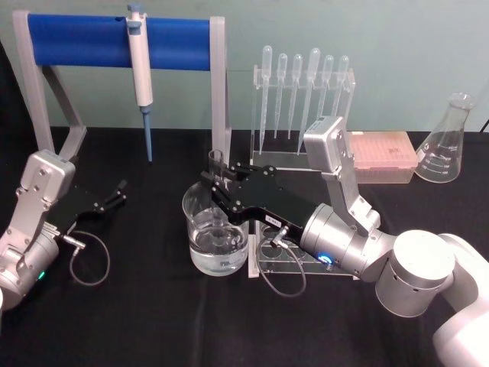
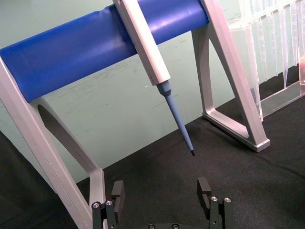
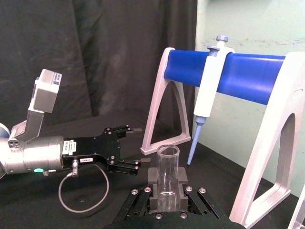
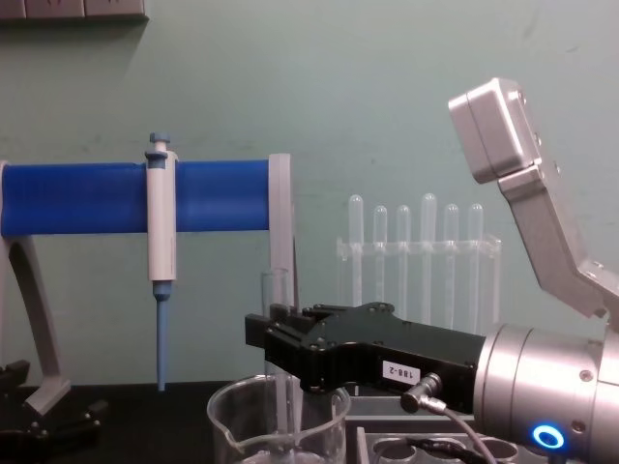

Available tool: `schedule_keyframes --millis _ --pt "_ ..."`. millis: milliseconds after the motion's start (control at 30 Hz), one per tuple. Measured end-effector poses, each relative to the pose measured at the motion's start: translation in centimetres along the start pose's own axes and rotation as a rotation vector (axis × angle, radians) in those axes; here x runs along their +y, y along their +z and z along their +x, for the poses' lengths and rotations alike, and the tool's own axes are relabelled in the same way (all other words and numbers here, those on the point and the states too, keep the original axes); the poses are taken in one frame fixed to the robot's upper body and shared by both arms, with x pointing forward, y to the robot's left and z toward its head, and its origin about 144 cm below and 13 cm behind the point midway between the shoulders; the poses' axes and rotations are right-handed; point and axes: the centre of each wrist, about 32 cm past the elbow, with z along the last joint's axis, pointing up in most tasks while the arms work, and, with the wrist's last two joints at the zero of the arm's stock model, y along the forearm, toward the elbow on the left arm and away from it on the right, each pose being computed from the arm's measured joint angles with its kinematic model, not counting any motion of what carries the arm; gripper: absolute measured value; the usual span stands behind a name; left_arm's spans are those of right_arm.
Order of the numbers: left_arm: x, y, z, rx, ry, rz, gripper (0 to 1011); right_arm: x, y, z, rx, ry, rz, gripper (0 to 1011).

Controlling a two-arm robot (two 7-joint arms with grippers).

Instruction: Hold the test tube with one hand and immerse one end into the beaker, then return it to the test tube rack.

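Head view showed the right hand pinching the test tube upright at frame centre, its lower end inside the beaker; the immersion step required a straight vertical descent, clear of the beaker wall, with the left gripper parked, fingers spread, at frame left.

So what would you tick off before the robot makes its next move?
1. Grip: right gripper has its jaws shut on the test tube: ok.
2. Test tube upright: ok.
3. Tube's lower part inside the beaker: ok.
4. Tube's end under the water: cannot tell.
5. Free hole in the test tube rack for the return: ok, the holes beside the beaker look empty.
6. Left gripper parked on the left, jaws open, away from the beaker: ok.
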Motion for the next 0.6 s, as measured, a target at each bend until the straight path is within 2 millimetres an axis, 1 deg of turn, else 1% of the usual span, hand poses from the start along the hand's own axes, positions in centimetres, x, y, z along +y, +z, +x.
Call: schedule_keyframes --millis 600 --pt "0.00 0.00 0.00 0.000 0.000 0.000 1000 0.00 0.00 0.00 0.000 0.000 0.000 224"
